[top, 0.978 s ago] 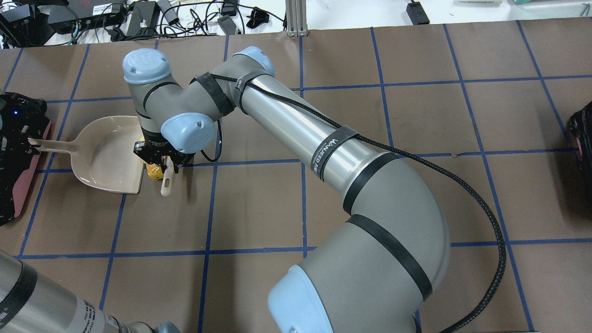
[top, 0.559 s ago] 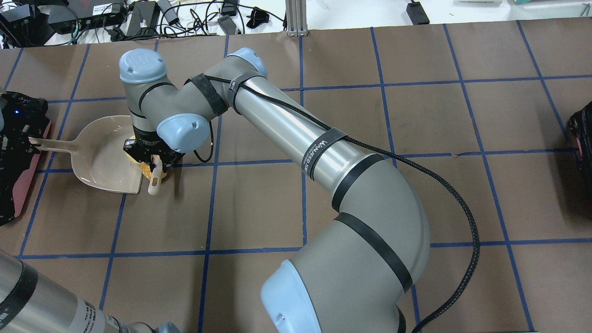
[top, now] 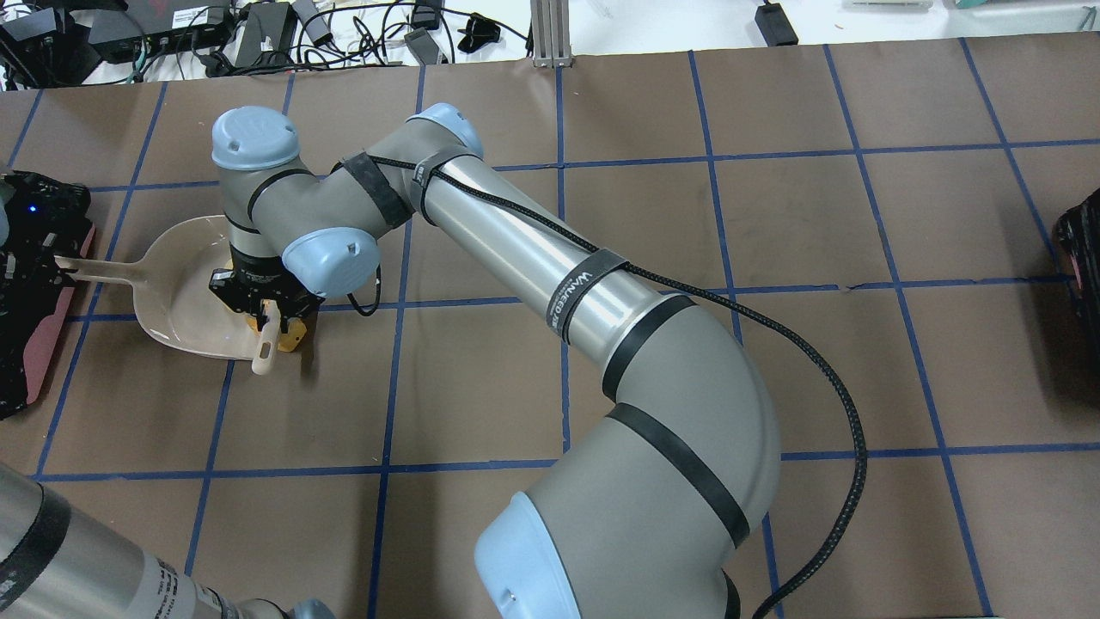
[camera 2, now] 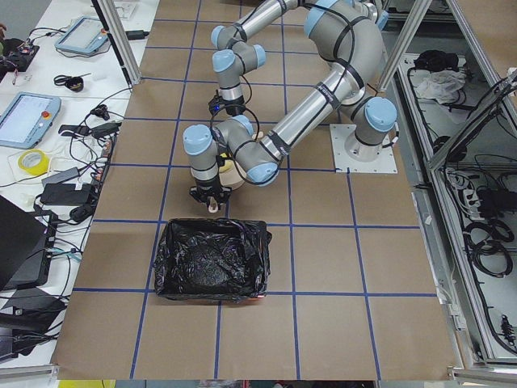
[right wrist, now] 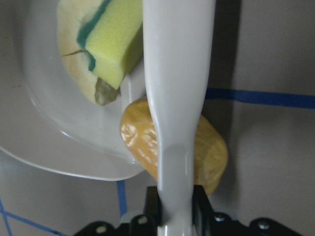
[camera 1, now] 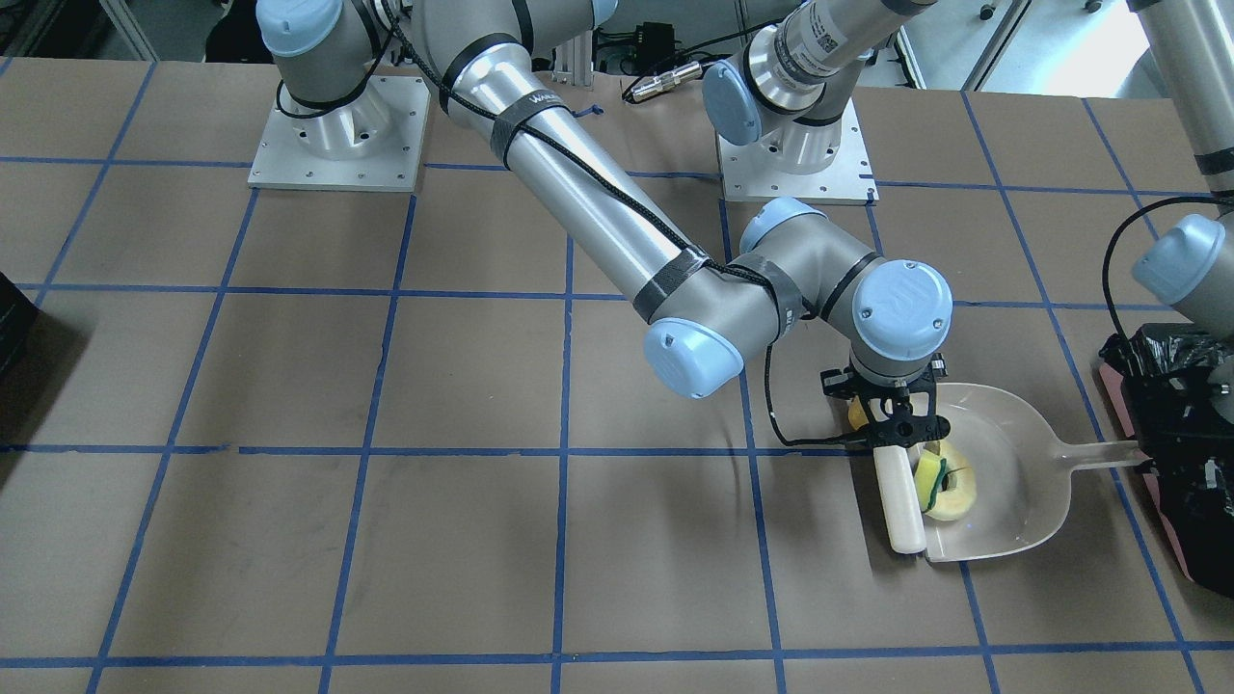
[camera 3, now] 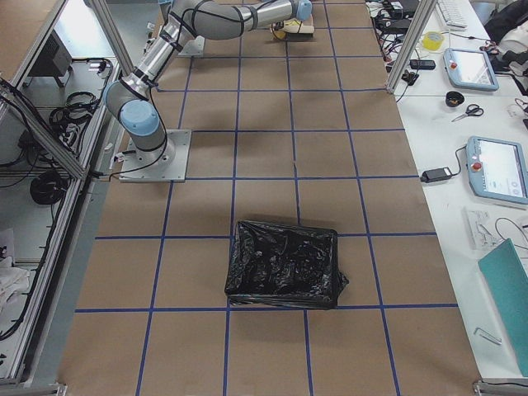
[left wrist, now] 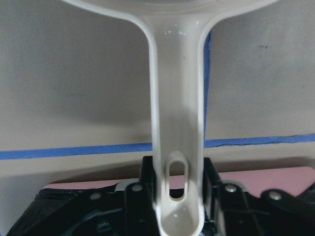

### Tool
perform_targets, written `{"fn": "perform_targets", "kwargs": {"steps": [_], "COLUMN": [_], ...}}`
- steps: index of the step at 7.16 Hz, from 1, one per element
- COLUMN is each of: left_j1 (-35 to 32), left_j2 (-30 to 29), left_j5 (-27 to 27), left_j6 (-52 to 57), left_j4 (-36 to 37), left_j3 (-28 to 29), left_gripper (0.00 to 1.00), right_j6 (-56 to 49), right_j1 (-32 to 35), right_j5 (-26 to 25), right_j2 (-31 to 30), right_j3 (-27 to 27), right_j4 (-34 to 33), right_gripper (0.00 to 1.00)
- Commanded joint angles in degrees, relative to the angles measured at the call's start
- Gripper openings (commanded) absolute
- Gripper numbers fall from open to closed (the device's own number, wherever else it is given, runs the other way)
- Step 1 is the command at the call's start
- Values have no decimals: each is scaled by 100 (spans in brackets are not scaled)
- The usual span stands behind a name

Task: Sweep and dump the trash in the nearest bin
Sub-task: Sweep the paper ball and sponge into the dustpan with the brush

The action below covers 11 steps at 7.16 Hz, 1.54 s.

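My right gripper (top: 262, 303) is shut on a cream brush (camera 1: 901, 501) and holds it across the mouth of the beige dustpan (top: 176, 288). In the right wrist view the yellow sponge piece with a green layer (right wrist: 118, 39) and the pale slice (right wrist: 74, 54) lie inside the pan. The orange-brown lump (right wrist: 209, 150) sits at the pan's lip under the brush (right wrist: 179, 98). My left gripper (left wrist: 174, 196) is shut on the dustpan handle (left wrist: 177, 113) over the pink-sided, black-lined bin (camera 1: 1171, 482).
A second dark bin (camera 3: 285, 264) stands far off at the table's right end and shows at the overhead view's right edge (top: 1084, 258). Cables and devices lie beyond the table's far edge (top: 258, 34). The right arm's big elbow (top: 653, 464) spans the table's middle.
My right gripper has moved left with the brush, pushing the trash from the table into the dustpan's mouth. The dustpan and left gripper have stayed put.
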Motion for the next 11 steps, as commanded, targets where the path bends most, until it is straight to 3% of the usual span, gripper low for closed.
{"fn": "perform_targets", "kwargs": {"steps": [1,3,4,6,8,11], "left_j1": [0,0,0,0,0,0], "left_j2": [-6,-6,-6,-23,-49,-85], "left_j5": [0,0,0,0,9,26], "left_j6": [9,9,9,9,9,0], "left_j4": [9,9,9,9,9,9], "left_j3": [7,7,7,7,16,7], "left_gripper": [0,0,0,0,0,0], "right_j6": [236,255,246,202,404,710], "right_j1": [135,188,171,83,-5,38], "right_j5": [337,627,498,-509,-532,3], "right_j2": [0,-26,-156,-683,-1035,-1432], "right_j3": [-399,-525,-464,-280,158,968], "right_j4": [-175,-410,-325,1197,1800,1654], "right_gripper": [0,0,0,0,0,0]}}
